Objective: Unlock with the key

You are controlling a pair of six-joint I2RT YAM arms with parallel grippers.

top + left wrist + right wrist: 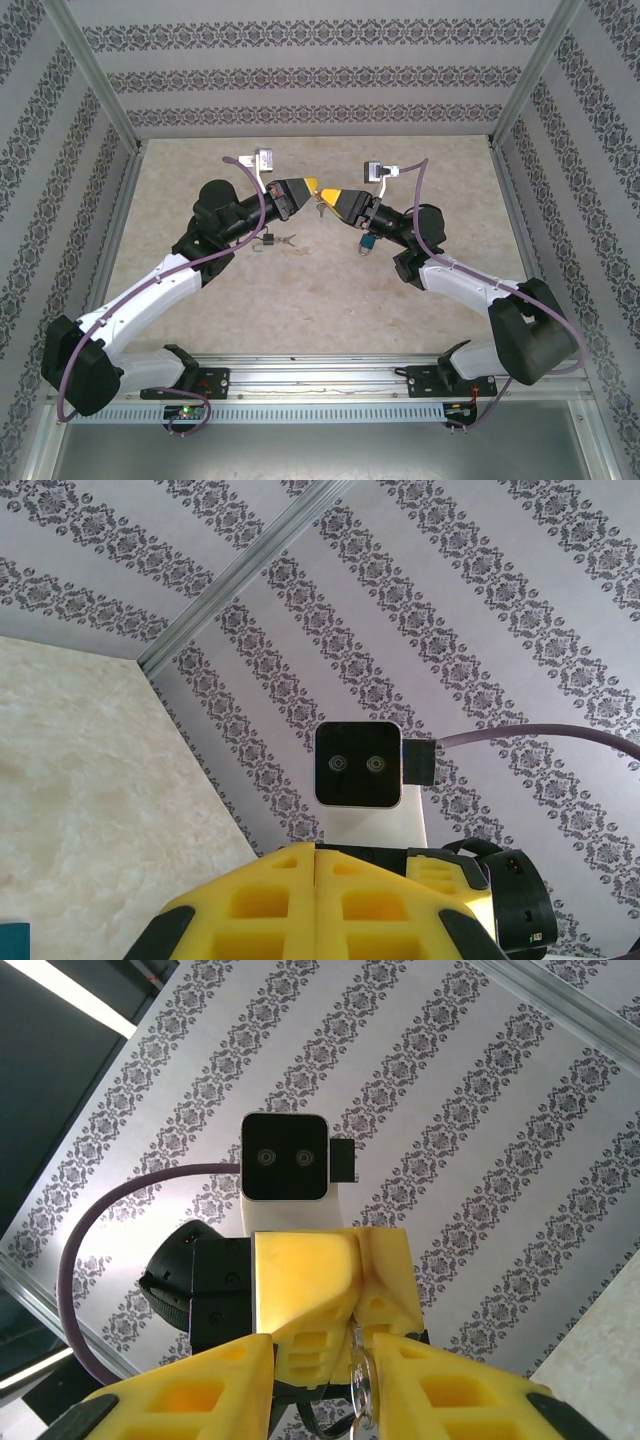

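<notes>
The small silver key (361, 1380) stands on edge, its blade running into the seam of my left gripper's pressed-together yellow fingers (330, 1280). In the top view the key (318, 208) hangs where the two grippers meet above the table's middle. My left gripper (312, 186) (317, 848) is shut, tip to tip with my right gripper (328, 196). My right gripper (322, 1345) has its jaws apart around the key's head; the head lies against the right-hand finger (450, 1390), with a gap on the other side. A dark loop hangs below the key.
A small dark padlock (268, 241) with a bunch of keys (288, 239) lies on the beige table under my left arm. A blue object (367, 243) sits under my right arm. Patterned walls and metal posts (95, 75) close in the table.
</notes>
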